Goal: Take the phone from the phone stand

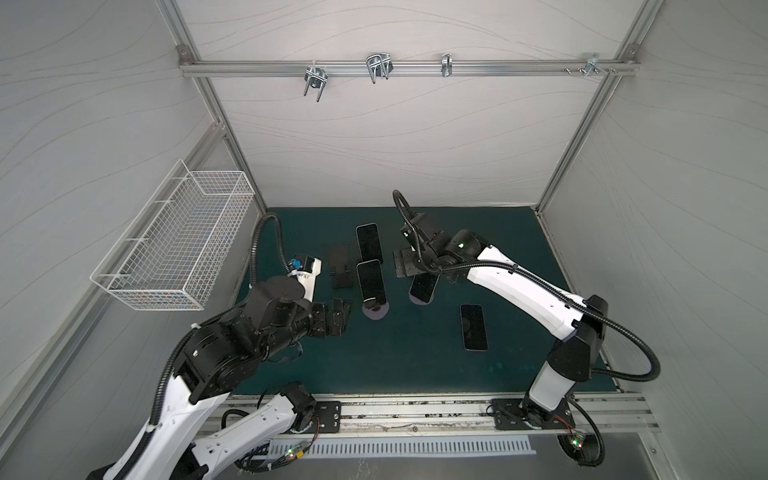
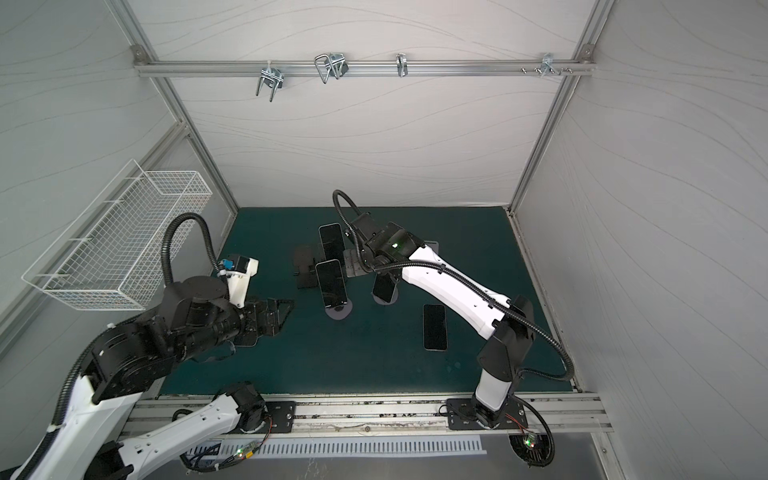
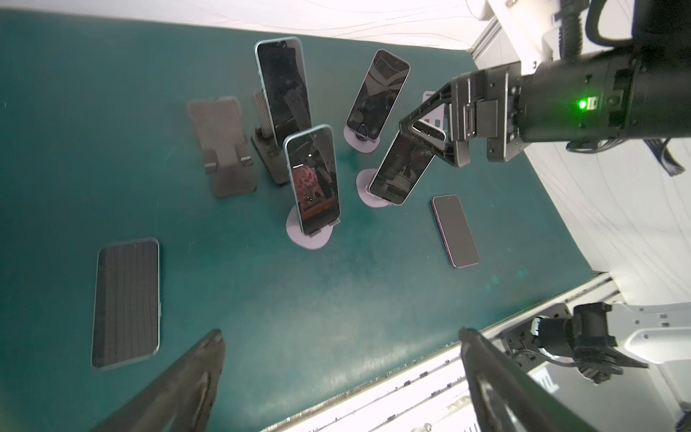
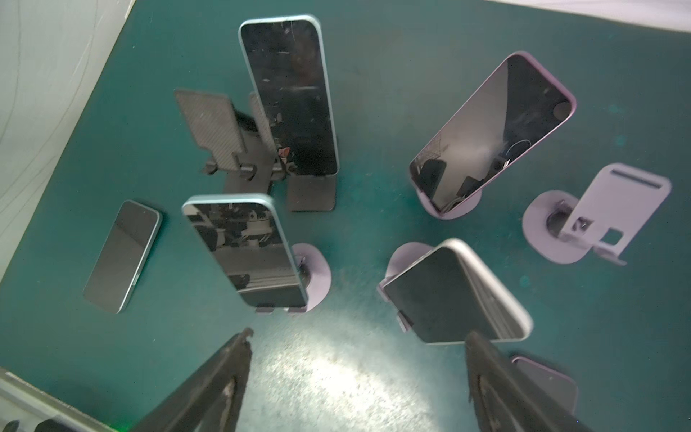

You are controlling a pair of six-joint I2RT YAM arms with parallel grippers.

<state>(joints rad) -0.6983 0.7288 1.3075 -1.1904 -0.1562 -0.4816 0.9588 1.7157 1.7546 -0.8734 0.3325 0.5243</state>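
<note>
**Right tool poised over a leaning phone; a sideways knock is the main risk**

The right tool [image 4: 359, 333] hovers with its jaws wide and nothing between them, just above the phone [image 4: 456, 295]. The phone leans in its lilac stand [image 4: 407, 258] near the middle of the table [image 1: 415, 365]. Its top edge sits close to one finger rather than centred in the gap. The left tool [image 3: 340, 333] is also wide and empty, well apart on the left side.

From this, the grasp looks not yet made. If the right tool descends off-centre, that finger could land on the phone's top edge and push it back, tipping phone and stand together. The stand looks light, so a lift that drags on its lip may carry it up too, and the left tool is not placed to hold it down. Neighbours are near: an empty stand [image 4: 598, 213] and a blue phone [image 4: 246, 250] on its own stand. A wide swing could topple either. A pinch on the glossy faces may also slip.
</note>
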